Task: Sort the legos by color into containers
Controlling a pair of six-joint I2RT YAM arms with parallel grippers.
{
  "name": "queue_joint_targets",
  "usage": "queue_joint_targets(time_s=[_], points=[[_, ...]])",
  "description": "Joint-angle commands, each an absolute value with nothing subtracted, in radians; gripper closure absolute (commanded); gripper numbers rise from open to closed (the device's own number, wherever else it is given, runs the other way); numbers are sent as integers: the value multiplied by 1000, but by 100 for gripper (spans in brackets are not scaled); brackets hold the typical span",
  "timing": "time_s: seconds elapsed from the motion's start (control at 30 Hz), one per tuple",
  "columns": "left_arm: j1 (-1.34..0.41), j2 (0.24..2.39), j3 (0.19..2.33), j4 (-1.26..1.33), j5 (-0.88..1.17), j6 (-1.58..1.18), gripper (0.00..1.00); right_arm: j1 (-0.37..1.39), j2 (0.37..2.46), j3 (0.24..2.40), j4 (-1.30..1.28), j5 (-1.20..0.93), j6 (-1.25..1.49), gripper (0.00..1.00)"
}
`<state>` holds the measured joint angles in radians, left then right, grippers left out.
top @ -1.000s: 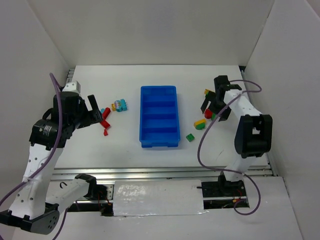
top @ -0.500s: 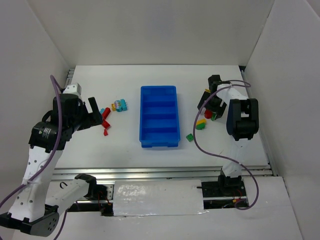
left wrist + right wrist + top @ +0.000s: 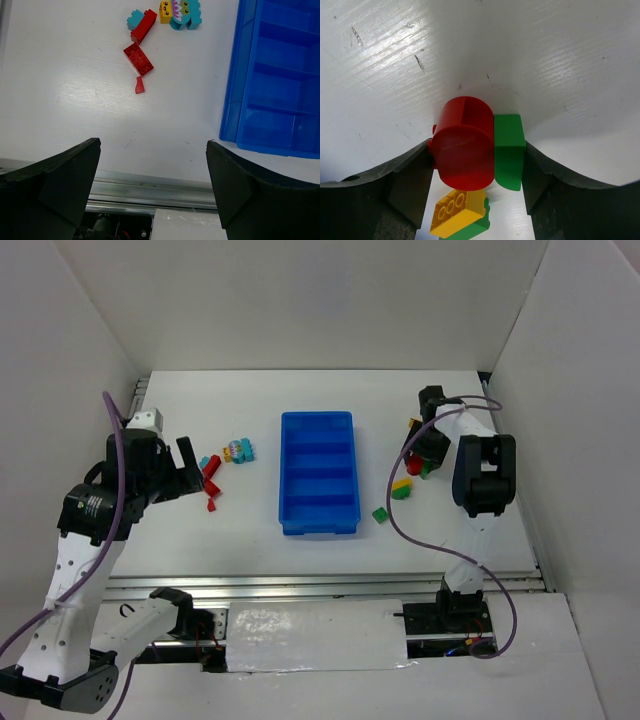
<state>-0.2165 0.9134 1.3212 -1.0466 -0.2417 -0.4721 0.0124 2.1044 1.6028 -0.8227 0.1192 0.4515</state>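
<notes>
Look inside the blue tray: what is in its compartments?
No bricks show inside the blue tray; its four compartments look bare. Red bricks lie left of it and a green brick right of it, on the table. The dividers may hide thin strips of floor.

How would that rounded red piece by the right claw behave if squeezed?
The red piece looks like hard, glossy plastic, probably stiff and light. Its curved top could slip or roll. The green brick touching it may come along.

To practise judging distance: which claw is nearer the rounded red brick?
Right. The right claw straddles the rounded red brick; the left claw hovers far off, beyond the blue tray.
</notes>
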Motion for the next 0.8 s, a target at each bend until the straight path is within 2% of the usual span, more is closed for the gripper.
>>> queue_joint_targets(time_s=[0.0, 0.13, 0.23, 0.3, 0.4, 0.53, 0.6, 0.77], points=[[-213, 916, 1348, -1035, -238, -474, 1, 12, 2021, 1605, -816, 110, 448, 100], [-213, 963, 1431, -1019, -137, -502, 0, 86, 1852, 1583, -807, 83, 437, 100], [-213, 1020, 1501, -979, 13, -543, 0, 234, 1662, 1554, -795, 84, 411, 100], [-213, 1060, 1526, -942, 115, -584, 1, 356, 1528, 1522, -755, 11, 352, 100], [-215, 1110, 1561, -856, 308, -649, 0, 487, 1361, 1419, -652, -217, 243, 100], [-244, 1207, 1638, -810, 474, -724, 1, 647, 1145, 1306, -559, -319, 140, 100], [-280, 1233, 1670, -811, 509, -756, 0, 692, 1080, 1258, -506, -328, 139, 100], [-317, 1210, 1622, -732, 597, -833, 1, 742, 1068, 1267, -519, -322, 146, 99]])
